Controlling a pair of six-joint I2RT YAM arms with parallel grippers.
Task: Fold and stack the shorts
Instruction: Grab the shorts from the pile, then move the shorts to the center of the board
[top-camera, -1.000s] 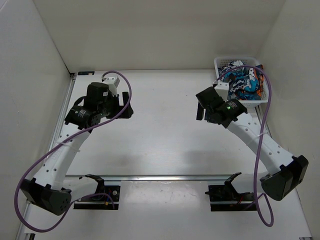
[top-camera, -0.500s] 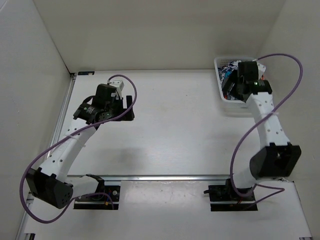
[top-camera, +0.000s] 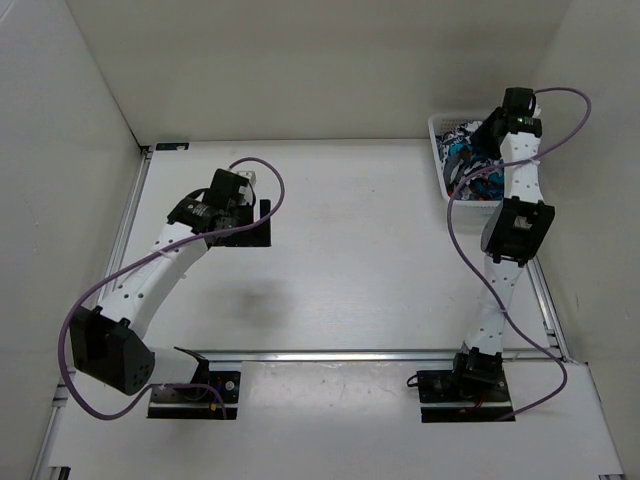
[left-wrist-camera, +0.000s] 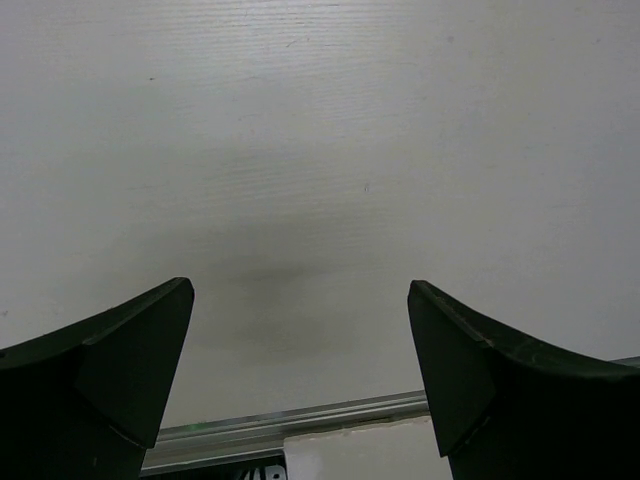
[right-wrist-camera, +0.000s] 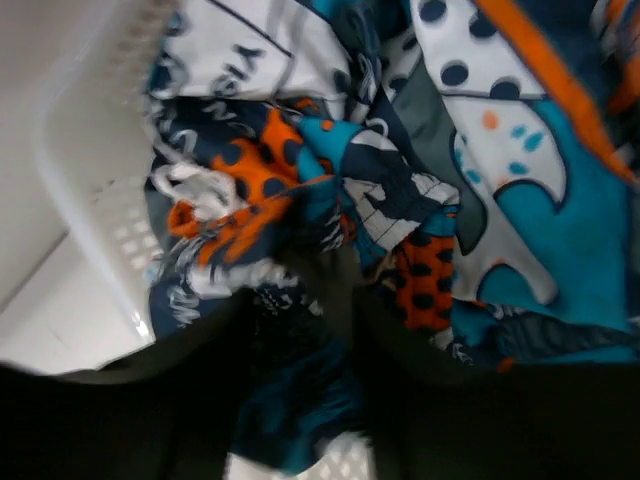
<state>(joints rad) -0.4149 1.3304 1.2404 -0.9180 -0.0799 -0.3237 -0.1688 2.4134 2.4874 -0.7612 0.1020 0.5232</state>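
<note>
The shorts (top-camera: 468, 160) lie crumpled in a white mesh basket (top-camera: 437, 125) at the far right of the table. Up close the shorts (right-wrist-camera: 480, 200) show blue, orange, white and dark print. My right gripper (right-wrist-camera: 305, 330) reaches down into the pile, its dark fingers (right-wrist-camera: 215, 350) closed in on a bunch of the fabric. From above, the right gripper (top-camera: 487, 148) is mostly hidden by its wrist over the basket. My left gripper (left-wrist-camera: 300, 330) hangs open over the bare table with nothing between its fingers, and from above the left gripper (top-camera: 255, 222) sits left of centre.
The basket wall (right-wrist-camera: 90, 220) curves round the left of the pile in the right wrist view. A metal rail (left-wrist-camera: 290, 420) crosses the table's near side. White walls enclose the table on the left, back and right.
The right arm swung from the table's middle out over the basket and down into the shorts, and its jaws closed in on fabric. The left arm came down a little, still open.
</note>
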